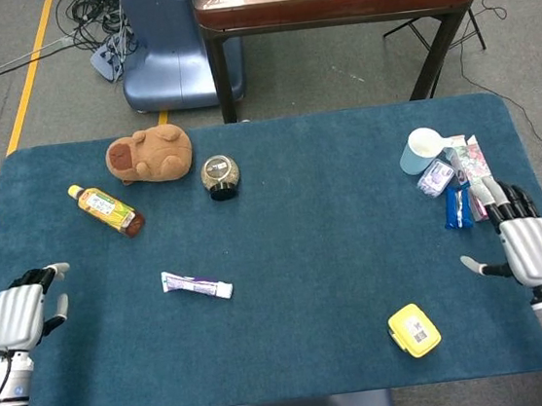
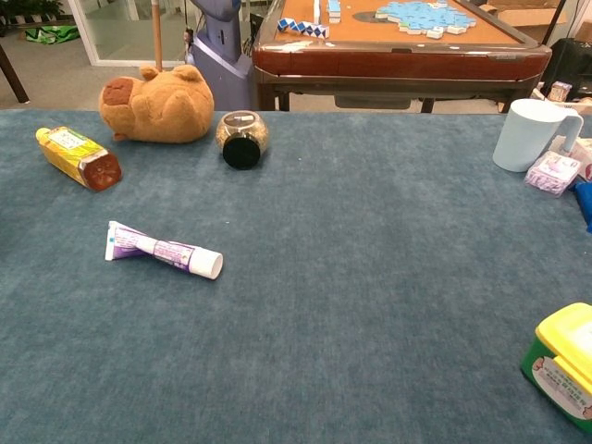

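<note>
Looking down from the head camera, I see my left hand (image 1: 17, 315) with its fingers spread apart and nothing between them, hovering at the far left edge of the blue table (image 1: 307, 258). My right hand (image 1: 526, 244) is the same on the opposite edge: fingers apart, thumb stuck out toward the middle, holding nothing (neither hand shows in the chest view).

Inboard of my left hand lies the toothpaste tube (image 1: 196, 284), flat on the cloth with its white cap pointing toward the table's centre, well apart from the fingers. Beyond it a yellow-labelled drink bottle (image 1: 106, 210) lies on its side, and further back sit a brown plush capybara (image 1: 149, 153) and a small round jar (image 1: 220, 174) tipped so its dark lid faces me.

Just beside my right hand's fingertips is the clutter at the right edge: a blue packet (image 1: 457, 206), a floral patterned packet (image 1: 477, 175), a small purple pack (image 1: 435, 177) and a pale blue mug (image 1: 422, 150) standing upright. A yellow lidded box (image 1: 414, 330) rests near the front edge, inboard of that hand.
</note>
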You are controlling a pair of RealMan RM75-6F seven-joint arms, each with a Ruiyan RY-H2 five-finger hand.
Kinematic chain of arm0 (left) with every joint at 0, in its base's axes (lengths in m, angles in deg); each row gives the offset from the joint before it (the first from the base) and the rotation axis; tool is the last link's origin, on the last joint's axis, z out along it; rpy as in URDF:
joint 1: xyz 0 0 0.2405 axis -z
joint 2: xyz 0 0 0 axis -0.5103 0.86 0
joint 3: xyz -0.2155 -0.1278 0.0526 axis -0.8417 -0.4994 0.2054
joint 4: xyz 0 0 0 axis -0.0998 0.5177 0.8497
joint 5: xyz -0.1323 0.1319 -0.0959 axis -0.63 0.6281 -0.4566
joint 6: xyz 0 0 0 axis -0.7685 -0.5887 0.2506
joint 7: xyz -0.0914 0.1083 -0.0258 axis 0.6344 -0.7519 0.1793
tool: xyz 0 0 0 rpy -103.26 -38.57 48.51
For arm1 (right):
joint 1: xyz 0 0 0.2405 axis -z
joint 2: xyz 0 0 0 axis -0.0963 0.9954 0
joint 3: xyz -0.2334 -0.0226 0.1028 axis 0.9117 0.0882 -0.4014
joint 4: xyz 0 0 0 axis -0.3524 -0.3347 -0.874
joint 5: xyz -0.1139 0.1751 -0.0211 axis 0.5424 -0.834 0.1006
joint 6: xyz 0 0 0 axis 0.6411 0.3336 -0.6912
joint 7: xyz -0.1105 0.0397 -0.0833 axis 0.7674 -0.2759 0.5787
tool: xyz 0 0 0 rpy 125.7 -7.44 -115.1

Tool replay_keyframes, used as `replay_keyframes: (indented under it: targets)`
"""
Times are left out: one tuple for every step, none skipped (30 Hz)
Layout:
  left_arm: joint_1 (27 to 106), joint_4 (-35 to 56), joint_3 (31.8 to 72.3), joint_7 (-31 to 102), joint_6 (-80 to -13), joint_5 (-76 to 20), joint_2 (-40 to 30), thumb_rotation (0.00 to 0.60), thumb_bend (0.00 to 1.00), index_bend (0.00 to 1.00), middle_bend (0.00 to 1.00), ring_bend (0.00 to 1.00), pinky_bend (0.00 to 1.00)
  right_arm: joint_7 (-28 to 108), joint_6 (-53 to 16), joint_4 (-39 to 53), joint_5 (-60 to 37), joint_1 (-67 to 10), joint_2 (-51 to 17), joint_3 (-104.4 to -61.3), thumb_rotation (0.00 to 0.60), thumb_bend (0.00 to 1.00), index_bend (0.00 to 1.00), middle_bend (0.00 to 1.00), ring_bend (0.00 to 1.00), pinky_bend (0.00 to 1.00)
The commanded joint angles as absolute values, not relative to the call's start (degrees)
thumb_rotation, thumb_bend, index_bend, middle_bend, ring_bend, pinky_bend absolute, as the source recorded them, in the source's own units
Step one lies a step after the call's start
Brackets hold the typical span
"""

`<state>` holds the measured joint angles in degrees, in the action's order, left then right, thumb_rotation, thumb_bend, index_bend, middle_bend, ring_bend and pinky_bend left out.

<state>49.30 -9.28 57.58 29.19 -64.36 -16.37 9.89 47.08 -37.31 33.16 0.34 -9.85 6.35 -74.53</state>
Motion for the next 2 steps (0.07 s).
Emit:
replay_keyframes:
  targets:
    - [46.7,-11.8,58.4,26.7,-68.1,-14.9,10.5,0.6,0.45,0.29,0.36,0.27,0.34,48.7,-40.1,34.7,0.9,-6.8,6.6,-73.3,0.574,0.04,0.0,0.0,0.0,0.0]
    - [46.2,-12.2,58.5,26.3,-68.9,-14.4,10.5,0.6,0.45,0.29,0.36,0.27,0.34,49.0,-40.6,35.0,0.8,-6.2,6.6,-73.1,0.573,0.04,0.0,0.0,0.0,0.0]
